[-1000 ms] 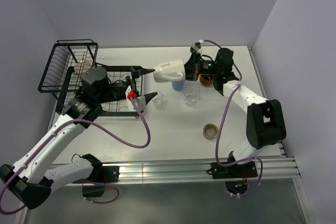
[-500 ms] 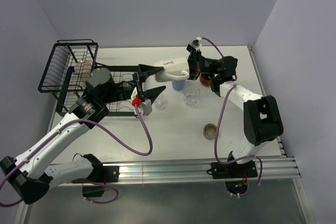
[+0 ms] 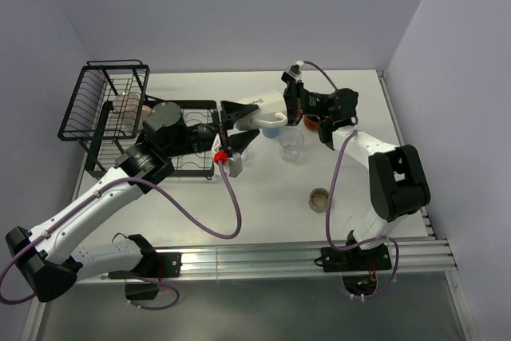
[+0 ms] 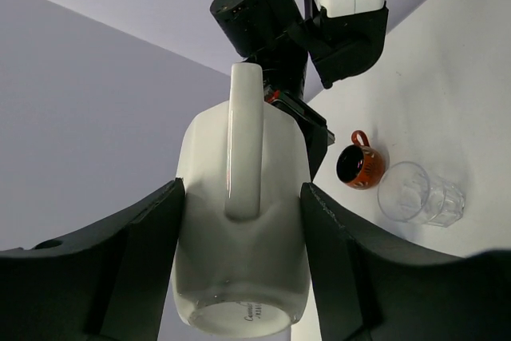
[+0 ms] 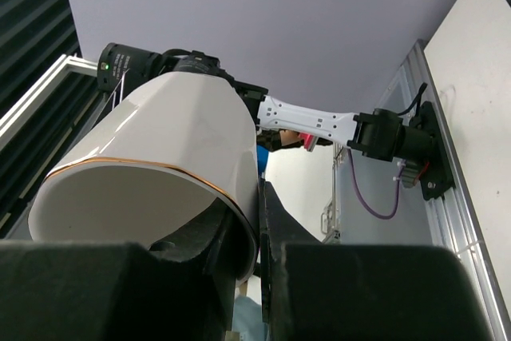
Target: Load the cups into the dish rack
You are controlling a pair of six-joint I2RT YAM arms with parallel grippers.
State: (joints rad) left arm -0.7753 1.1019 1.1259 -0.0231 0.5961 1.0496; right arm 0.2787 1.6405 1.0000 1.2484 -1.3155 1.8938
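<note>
Whereas the left gripper [image 3: 243,123] was just past the dish rack's right edge a sec. ago w/ jaws at their widest, it has now been moved a little right in the upper ctr of the overhead view, and its jaws have been narrowed to bracket the cream mug [image 3: 263,109]. The mug is held in mid-air at upper ctr, tipped on its side above the table [image 3: 271,189]. It is pinched at the rim by the right gripper [image 3: 284,109], whose jaws are closed narrow on the wall (clearest in the right wrist view). In the left wrist view the mug fills the frame ctr, handle toward the camera, w/ a black finger at each flank. Whether the pads are already pressed on cannot be told. A handover is thus judged to be under way, prob. because the rack sits at the upper left, nearer the left arm. The mug is not yet racked. Two pinkish mugs are seen in the rack. On the table are the blue tumbler [image 3: 271,127] just below the held mug, a clear glass [image 3: 291,144] at ctr, the dark brown-orange cup [image 3: 313,123] right of ctr and the low brownish cup [image 3: 320,199] at lower right. Release by the right gripper is best held back until the left grip is firm, or the mug could be dropped on the cups beneath.
</note>
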